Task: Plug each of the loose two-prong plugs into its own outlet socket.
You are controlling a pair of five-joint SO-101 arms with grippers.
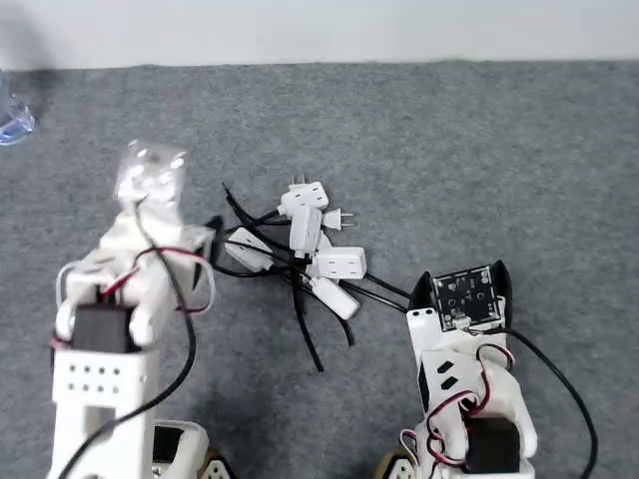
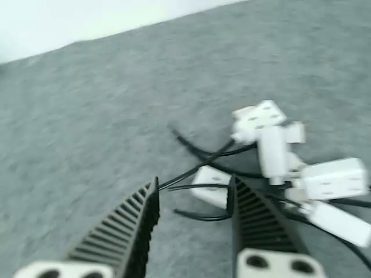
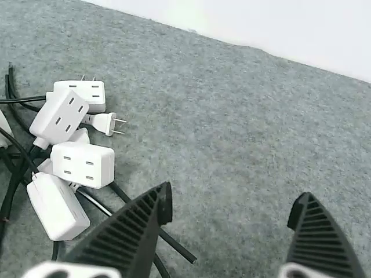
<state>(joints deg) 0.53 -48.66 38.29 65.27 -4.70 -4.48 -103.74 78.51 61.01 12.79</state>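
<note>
A tangle of white socket blocks and two-prong plugs [image 1: 312,239] on black cords lies mid-table on grey carpet. One loose plug [image 1: 339,218] [image 3: 105,123] points its prongs away from the pile, beside a socket block [image 3: 59,116]. My left gripper [image 2: 194,184] [image 1: 214,238] is open at the pile's left edge. A white block [image 2: 211,188] [image 1: 250,249] lies just past its fingertips. My right gripper [image 3: 235,194] [image 1: 459,271] is open wide over bare carpet to the right of the pile, with nothing in it. The nearest block [image 3: 82,164] is off to one side of it.
Black cords [image 1: 305,329] trail from the pile toward the front of the table, and one [image 1: 384,294] runs toward the right arm. The grey carpet [image 1: 479,150] stretches to a white wall at the back. A clear object [image 1: 15,120] sits at the far left edge.
</note>
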